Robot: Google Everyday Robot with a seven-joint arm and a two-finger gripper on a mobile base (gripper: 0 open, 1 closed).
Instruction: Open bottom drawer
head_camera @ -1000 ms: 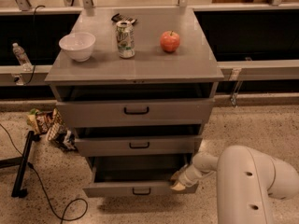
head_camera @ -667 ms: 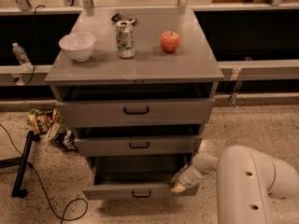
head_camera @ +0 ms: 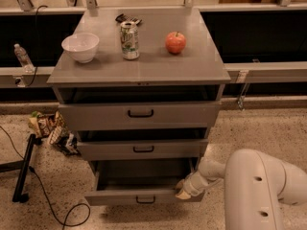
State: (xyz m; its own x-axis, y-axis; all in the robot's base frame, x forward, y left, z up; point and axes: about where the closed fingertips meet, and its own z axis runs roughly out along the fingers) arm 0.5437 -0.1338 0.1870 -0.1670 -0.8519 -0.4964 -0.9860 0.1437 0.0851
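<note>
Speckled floor (head_camera: 268, 128) under grey cabinet (head_camera: 153, 68); bottom drawer (head_camera: 120, 197) stood pulled out beyond upper fronts, task judged mostly done; gripper (head_camera: 184, 191) at drawer's right front corner, half open, whether opening or gripping impossible to tell.

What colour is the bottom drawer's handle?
The handle of the bottom drawer is black, in the camera view. The gripper is at that drawer's front corner.

On the grey surface (head_camera: 158, 71) we see a white bowl (head_camera: 80, 47), a can (head_camera: 129, 40) and a red apple (head_camera: 175, 42); the pincer (head_camera: 183, 191) is at the bottom drawer's (head_camera: 115, 198) right corner.
</note>
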